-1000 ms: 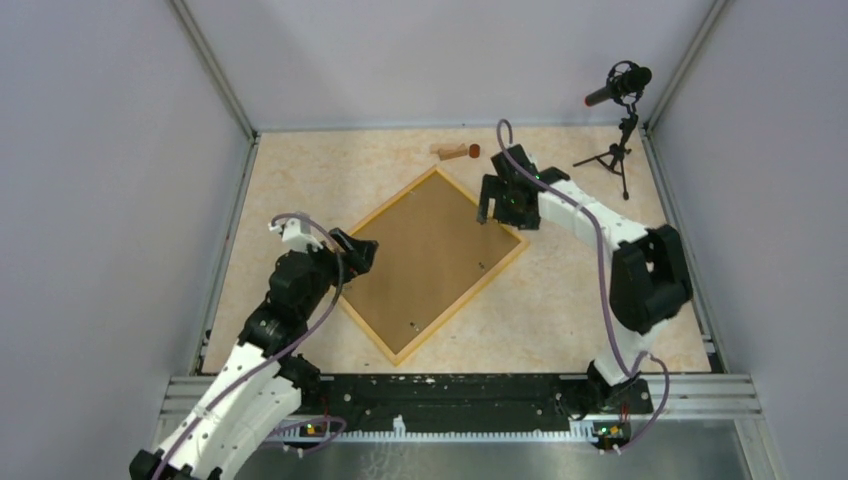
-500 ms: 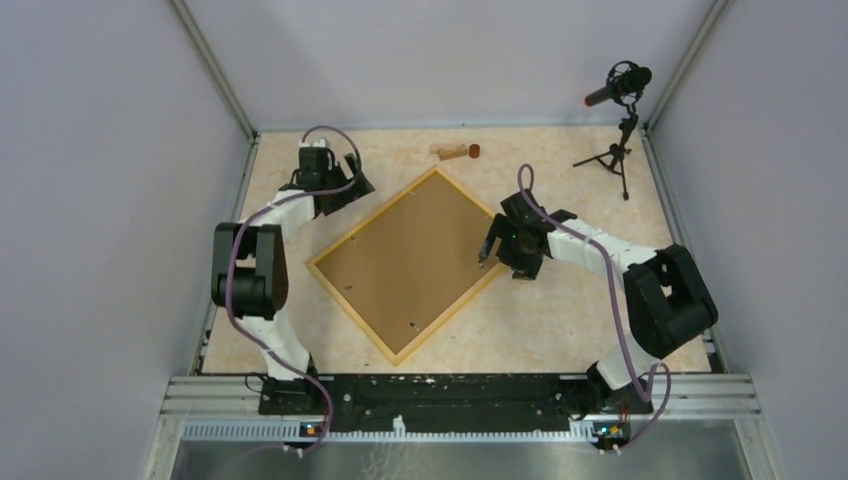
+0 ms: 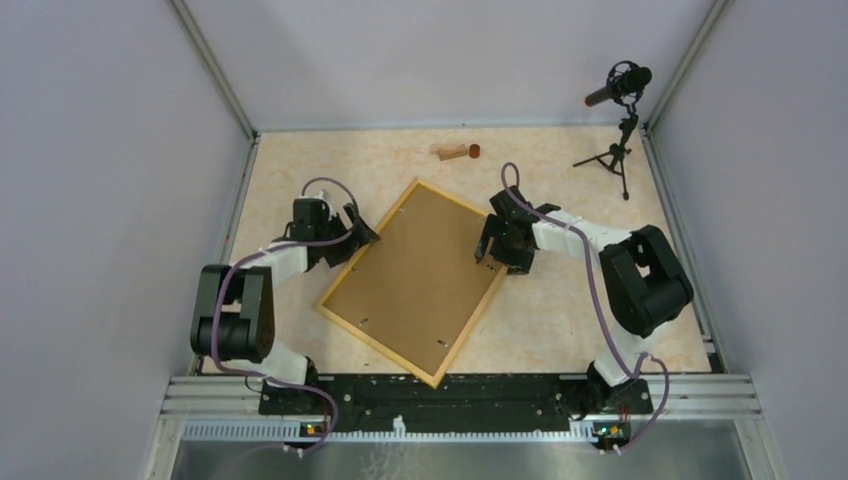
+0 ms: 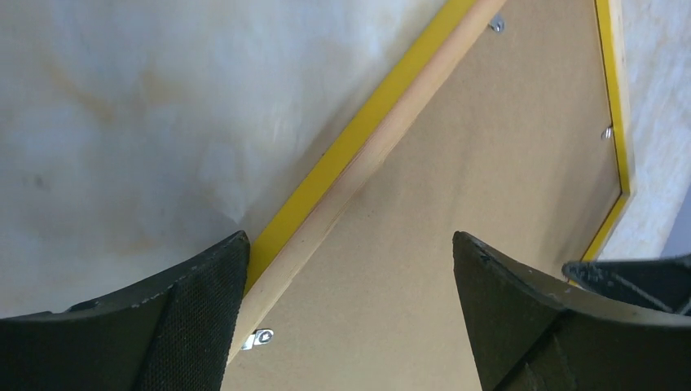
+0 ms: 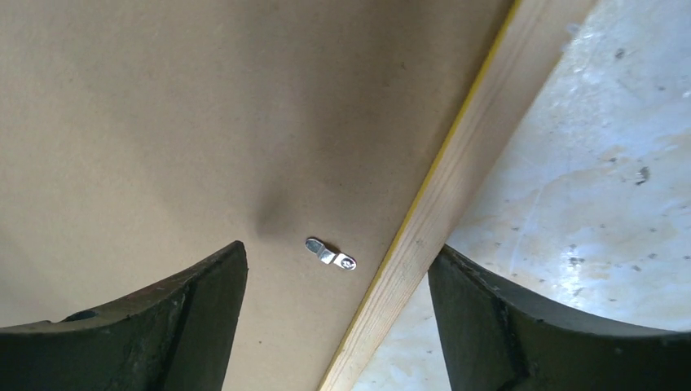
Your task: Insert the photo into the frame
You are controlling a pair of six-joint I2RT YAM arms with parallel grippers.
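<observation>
The frame (image 3: 378, 347), thin yellow-orange wood, lies face down and tilted mid-table with a plain brown backing board (image 3: 415, 280) in it. The photo is hidden. My left gripper (image 3: 358, 232) stands open over the frame's upper left side. In the left wrist view its jaws (image 4: 350, 244) straddle the yellow rail (image 4: 367, 155) beside a small metal clip (image 4: 262, 337). Over the right side my right gripper (image 3: 487, 255) is open too. The right wrist view has its jaws (image 5: 338, 247) either side of the wooden rail (image 5: 456, 179), with a clip (image 5: 331, 254) between them.
A small wooden piece with a red end (image 3: 455, 151) lies at the back of the table. A microphone on a tripod (image 3: 620, 120) stands at the back right. Grey walls close in both sides, and a metal rail (image 3: 460, 390) runs along the near edge.
The frame has turned and shifted slightly toward the near edge. My left gripper came from the far left to the frame's left side. The right gripper stayed at the right side, its jaws narrowing slightly.
</observation>
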